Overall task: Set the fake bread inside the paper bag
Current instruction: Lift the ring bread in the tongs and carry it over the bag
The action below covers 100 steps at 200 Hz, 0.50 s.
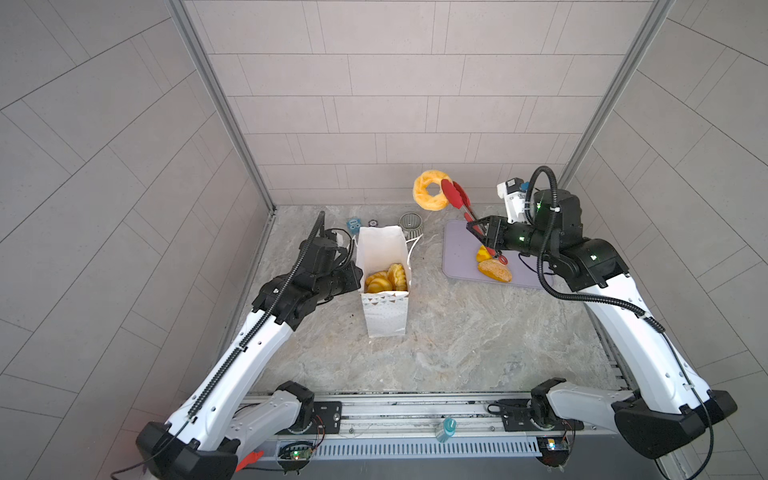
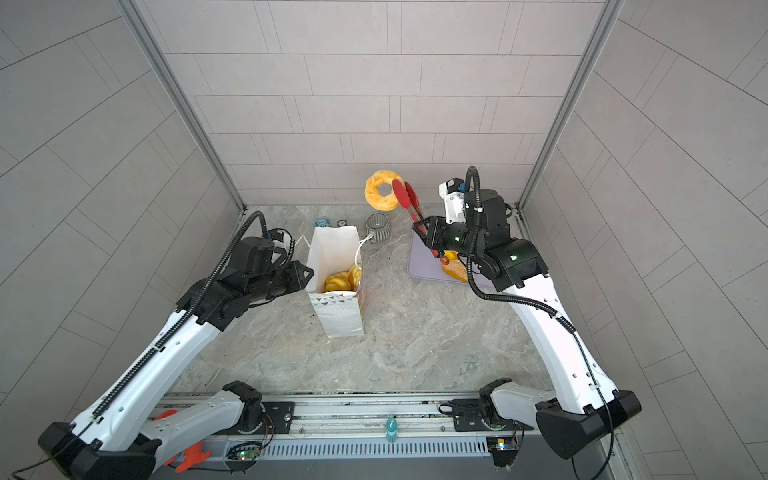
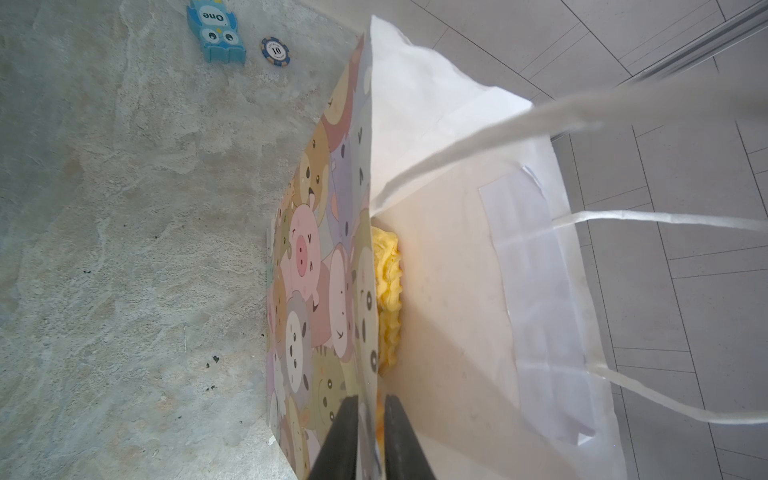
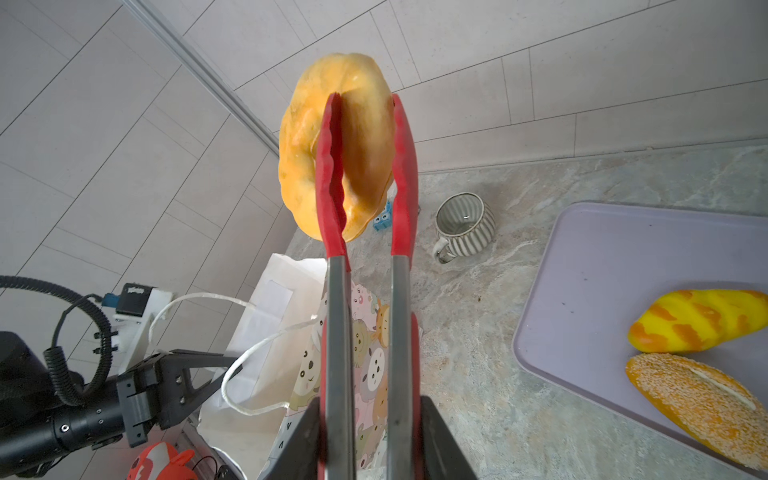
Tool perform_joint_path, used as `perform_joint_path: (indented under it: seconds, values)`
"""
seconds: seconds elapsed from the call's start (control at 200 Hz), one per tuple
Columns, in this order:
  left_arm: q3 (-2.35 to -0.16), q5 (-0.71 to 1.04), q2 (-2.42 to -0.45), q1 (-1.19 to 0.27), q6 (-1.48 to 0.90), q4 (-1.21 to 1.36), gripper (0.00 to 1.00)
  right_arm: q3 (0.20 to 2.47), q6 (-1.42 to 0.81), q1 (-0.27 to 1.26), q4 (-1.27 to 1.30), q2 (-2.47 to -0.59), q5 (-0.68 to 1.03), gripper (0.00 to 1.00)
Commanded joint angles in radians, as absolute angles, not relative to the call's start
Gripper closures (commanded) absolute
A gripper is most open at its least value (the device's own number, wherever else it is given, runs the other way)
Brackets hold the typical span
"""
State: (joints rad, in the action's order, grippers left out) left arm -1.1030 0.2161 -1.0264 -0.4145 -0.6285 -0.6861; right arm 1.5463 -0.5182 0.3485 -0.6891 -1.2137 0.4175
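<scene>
So, counter (image 1: 457, 340): grey marbled stone; it carries all the things.
Paper bag (image 1: 384, 316): stands upright and open at the left middle of the counter; animal print on the wide sides, small triangles on the narrow side, cord handles hang outward.
Tray (image 1: 459, 249): lilac and flat, it lies on the counter well apart from the bag, to the right.
Left hand (image 3: 370, 415): its two fingers are pressed together on the printed left wall of the bag near the rim, one finger outside and one inside.
Right hand (image 4: 370, 403): raised above the near-left part of the tray; it pinches the metal shafts of the tongs.
Tongs (image 1: 461, 203): they point up and away from the right hand; the red tips close on the bagel.
Ring bagel (image 1: 430, 189): squeezed between the red tips, high in the air; in both top views it is beyond the bag mouth and to its right, not over it.
Breads in the bag (image 1: 384, 280): some golden braided pieces lie at the bottom.
Sesame bun (image 4: 698, 399): lies on the tray.
Striped loaf (image 4: 698, 320): on the tray, just beside the bun.
Cup (image 4: 465, 224): grey striped, behind the bag.
Owl block (image 3: 216, 29): blue, on the counter behind the bag.
Chip (image 3: 275, 50): just beside the block.
</scene>
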Motion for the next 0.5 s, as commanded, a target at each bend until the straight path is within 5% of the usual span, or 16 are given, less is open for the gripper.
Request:
perform_joint_path:
  seconds: [0.0, 0.495]
  values:
    - [-1.12, 0.202, -1.026, -0.41, -0.632, -0.697, 0.81, 1.593, -0.47, 0.38, -0.675, -1.19, 0.401, 0.66]
    - [-1.123, 0.204, -1.037, -0.41, -0.638, -0.689, 0.81, 1.634, -0.333, 0.539, -0.723, -1.169, 0.28, 0.65]
